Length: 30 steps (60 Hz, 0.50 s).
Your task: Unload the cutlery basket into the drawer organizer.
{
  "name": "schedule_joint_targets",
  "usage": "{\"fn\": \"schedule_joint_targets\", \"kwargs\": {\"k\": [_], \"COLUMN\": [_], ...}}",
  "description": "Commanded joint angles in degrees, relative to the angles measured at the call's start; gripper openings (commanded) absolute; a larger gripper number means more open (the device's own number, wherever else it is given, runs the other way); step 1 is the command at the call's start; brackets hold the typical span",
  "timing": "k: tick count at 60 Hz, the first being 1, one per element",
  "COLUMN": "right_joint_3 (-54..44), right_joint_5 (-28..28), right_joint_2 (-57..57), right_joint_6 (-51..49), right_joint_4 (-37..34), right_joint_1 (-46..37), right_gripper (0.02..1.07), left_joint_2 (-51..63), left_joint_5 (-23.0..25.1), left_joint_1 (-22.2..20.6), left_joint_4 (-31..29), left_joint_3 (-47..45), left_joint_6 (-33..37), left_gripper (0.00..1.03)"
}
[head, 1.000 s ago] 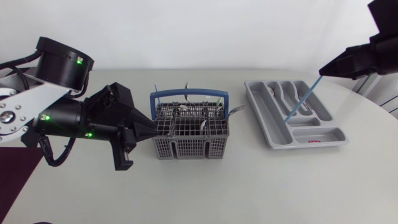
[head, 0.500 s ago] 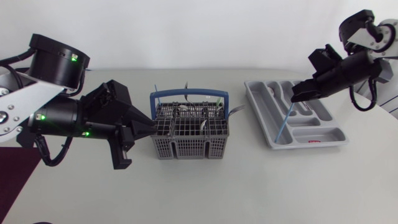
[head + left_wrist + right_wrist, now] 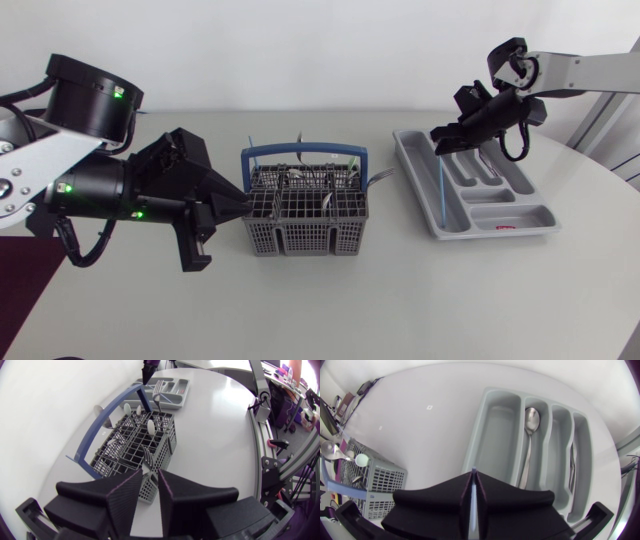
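One pale, smooth table (image 3: 330, 300) is carrying one grey plastic-lattice cutlery basket (image 3: 305, 215) with a blue hoop handle, and one moulded grey drawer organizer (image 3: 418, 170). The left gripper (image 3: 243, 205) is hovering partly open at the cutlery basket's left end. The right gripper (image 3: 443, 148) is clamping one thin blue stick (image 3: 441, 195) over the drawer organizer's long compartment nearest the cutlery basket.

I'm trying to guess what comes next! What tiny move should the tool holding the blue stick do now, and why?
Probably lower a little and open. The right tool is shut on the blue stick, which hangs over the drawer organizer's empty outer compartment, beside the one holding a spoon.
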Motion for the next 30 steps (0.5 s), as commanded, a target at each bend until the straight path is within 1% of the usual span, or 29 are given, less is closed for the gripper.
{"fn": "schedule_joint_targets", "kwargs": {"k": [1,12,15,16,17,20,21,25,28,30], "right_joint_3": [3.63,7.23,7.06,6.97,6.62,5.74,5.12,2.58,0.47,-0.76], "right_joint_5": [-0.30,-0.03,0.58,0.58,0.58,0.58,0.58,0.93,0.93,1.02], "right_joint_2": [4.60,9.43,9.78,9.78,9.69,8.73,8.11,4.95,1.70,0.03], "right_joint_6": [2.27,4.03,4.29,4.38,4.47,5.00,5.26,6.05,7.02,7.81], "right_joint_4": [0.98,3.35,4.14,4.23,4.58,5.19,5.63,7.13,8.09,8.62], "right_joint_1": [0.55,0.46,0.46,0.46,0.46,0.37,0.37,0.19,0.02,-0.07], "right_gripper": [0.08,0.10,0.19,0.24,0.34,0.51,0.59,0.70,0.76,0.77], "left_joint_2": [-0.04,-0.04,-0.04,-0.04,-0.04,-0.04,-0.04,-0.13,-0.13,-0.30], "left_joint_5": [-0.18,-0.18,-0.09,-0.09,-0.18,-0.09,-0.09,-0.09,-0.09,-0.09], "left_joint_1": [0.46,0.46,0.46,0.46,0.46,0.46,0.46,0.46,0.46,0.46], "left_joint_4": [-0.09,0.00,0.09,0.09,0.18,0.18,0.27,0.35,0.44,0.53], "left_joint_3": [-0.39,-0.83,-1.09,-1.18,-1.27,-1.44,-1.44,-1.62,-1.71,-1.79], "left_joint_6": [0.24,0.15,0.15,0.15,0.15,0.15,0.15,0.15,0.06,0.06], "left_gripper": [0.39,0.39,0.39,0.39,0.39,0.39,0.39,0.39,0.39,0.39]}}
